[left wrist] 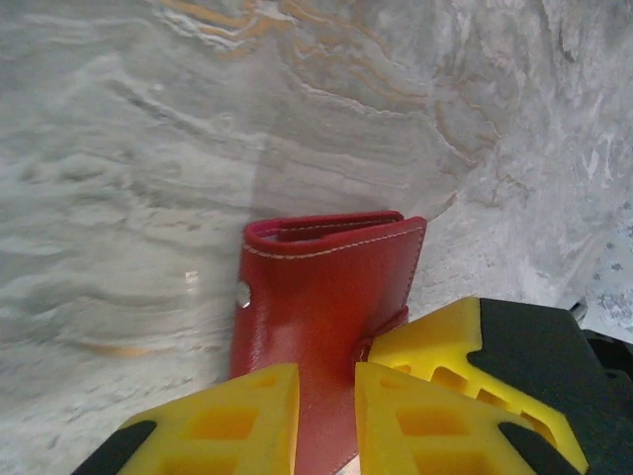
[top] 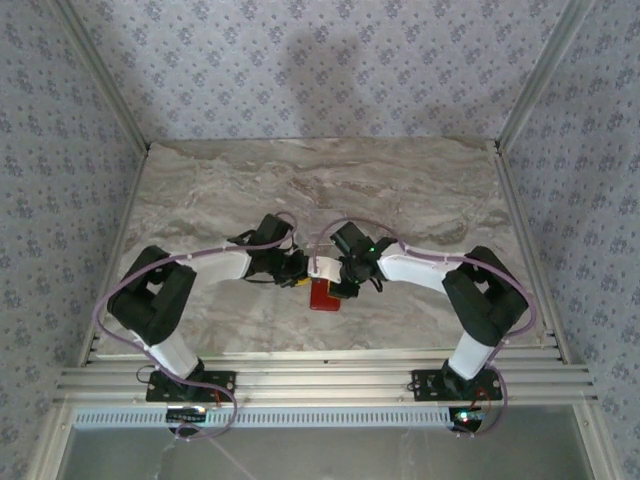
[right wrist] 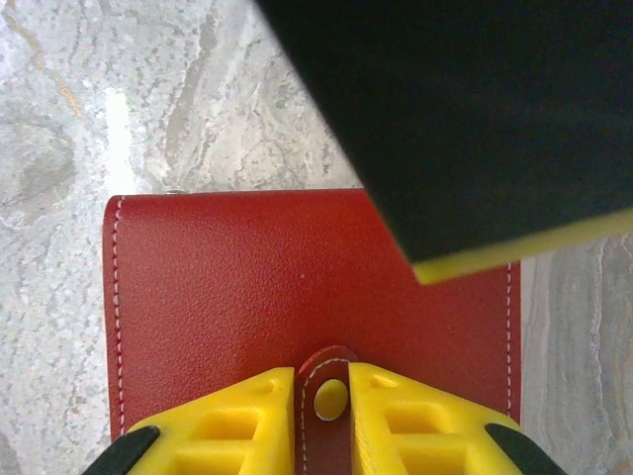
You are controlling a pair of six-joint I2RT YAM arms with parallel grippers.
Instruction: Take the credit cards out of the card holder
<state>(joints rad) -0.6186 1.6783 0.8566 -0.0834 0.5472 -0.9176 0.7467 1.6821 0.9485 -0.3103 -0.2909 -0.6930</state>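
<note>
Red card holder (right wrist: 247, 287), shut, toward near edge of worktop (top: 300, 180): L gripper (left wrist: 326, 421) is above it, R gripper (right wrist: 323, 421) pinches the snap tab (right wrist: 329, 394). Opening step, I'd say; next: pull tab loose.

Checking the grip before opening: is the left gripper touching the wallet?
Not touching. Left wrist view: the wallet lies beyond the fingers of the left gripper.
</note>
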